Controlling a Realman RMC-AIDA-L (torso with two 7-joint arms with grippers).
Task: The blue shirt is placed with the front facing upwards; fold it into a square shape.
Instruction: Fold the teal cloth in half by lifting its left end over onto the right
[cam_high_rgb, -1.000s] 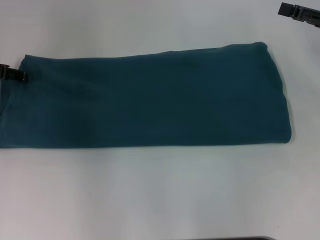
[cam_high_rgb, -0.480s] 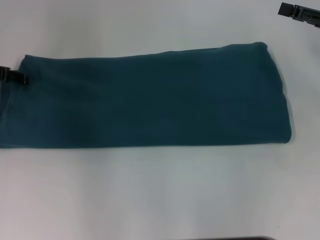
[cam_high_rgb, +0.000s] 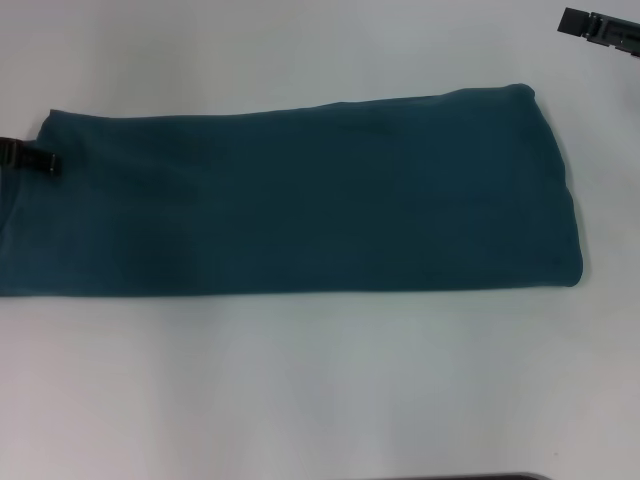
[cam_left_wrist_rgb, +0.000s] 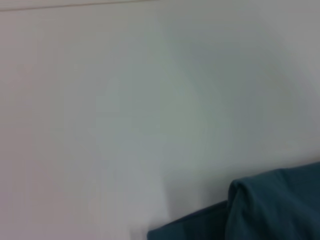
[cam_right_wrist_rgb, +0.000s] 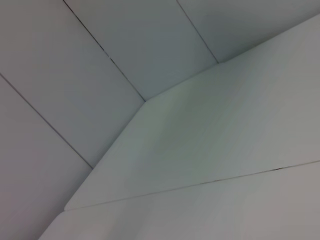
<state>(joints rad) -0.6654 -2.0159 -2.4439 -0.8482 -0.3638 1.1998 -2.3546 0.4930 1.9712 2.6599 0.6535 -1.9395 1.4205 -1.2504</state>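
Teal blue shirt (cam_high_rgb: 300, 195) folded into long band on table (cam_high_rgb: 320, 390); left gripper (cam_high_rgb: 30, 157) at its left end, right gripper (cam_high_rgb: 600, 27) well clear, far-right. Both claws open.

shirt: the blue shirt (cam_high_rgb: 300, 200) lies flat on the tabletop (cam_high_rgb: 320, 400), folded into a long band running left to right, across the middle of the tabletop.
shirt ends: left end runs past the left edge of the head view; right end stops short of the tabletop's right side.
left end effector (cam_high_rgb: 28, 157): at the shirt's left end, at its far edge, touching the cloth.
right end effector (cam_high_rgb: 600, 28): toward the far right corner, well apart from the shirt, behind its right end.
near side: bare tabletop in front of the shirt.
left wrist view: a folded shirt edge (cam_left_wrist_rgb: 260, 210) on the tabletop.
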